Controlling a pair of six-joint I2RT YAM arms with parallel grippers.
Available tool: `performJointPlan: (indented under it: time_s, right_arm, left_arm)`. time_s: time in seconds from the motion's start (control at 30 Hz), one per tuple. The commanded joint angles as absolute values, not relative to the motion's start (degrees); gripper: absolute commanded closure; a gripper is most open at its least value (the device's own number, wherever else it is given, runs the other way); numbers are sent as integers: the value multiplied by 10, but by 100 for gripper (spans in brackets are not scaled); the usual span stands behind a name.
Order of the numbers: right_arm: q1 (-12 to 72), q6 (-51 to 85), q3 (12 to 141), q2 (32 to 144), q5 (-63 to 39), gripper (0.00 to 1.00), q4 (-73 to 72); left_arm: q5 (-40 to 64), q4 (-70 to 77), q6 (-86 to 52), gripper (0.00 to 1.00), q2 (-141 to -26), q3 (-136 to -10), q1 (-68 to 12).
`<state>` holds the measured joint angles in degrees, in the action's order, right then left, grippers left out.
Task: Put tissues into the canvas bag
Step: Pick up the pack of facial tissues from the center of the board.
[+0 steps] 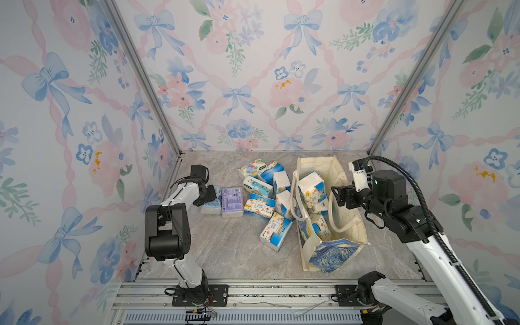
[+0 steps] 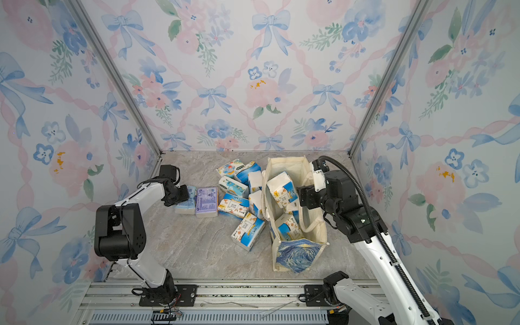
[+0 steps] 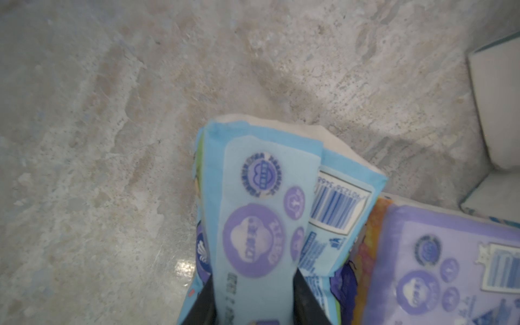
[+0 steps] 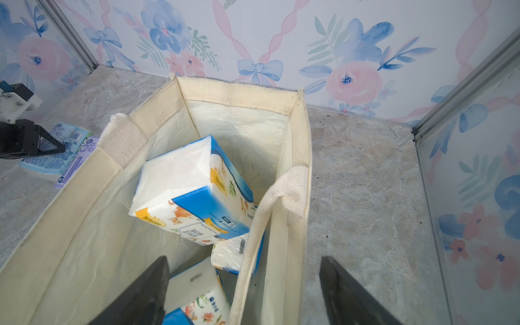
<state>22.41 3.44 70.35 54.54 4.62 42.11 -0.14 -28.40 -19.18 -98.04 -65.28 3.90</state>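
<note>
Pinching the light-blue pack near one end, the left tool is closed on soft wrapper that may sag or slip free on the carry, or drag the lavender pack just beside it. Nine packs lie on the tabletop: these two plus a heap of seven against the one canvas bag, which holds three more. The right tool hangs wide open and empty over the bag's mouth, where it or a drooping handle could block the drop.
</note>
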Motion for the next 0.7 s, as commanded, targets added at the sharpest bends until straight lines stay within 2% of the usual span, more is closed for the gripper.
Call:
performJointPlan:
  time_s: [0.0, 0.4, 0.67]
  right_arm:
    - [217, 35, 695, 544, 35, 16, 405]
    - [217, 41, 698, 545, 31, 16, 406]
    - [217, 45, 699, 550, 42, 16, 401]
  left_arm:
    - [27, -301, -187, 69, -961, -634, 38]
    - [29, -313, -191, 74, -886, -636, 31]
    - [17, -334, -193, 74, -807, -673, -10]
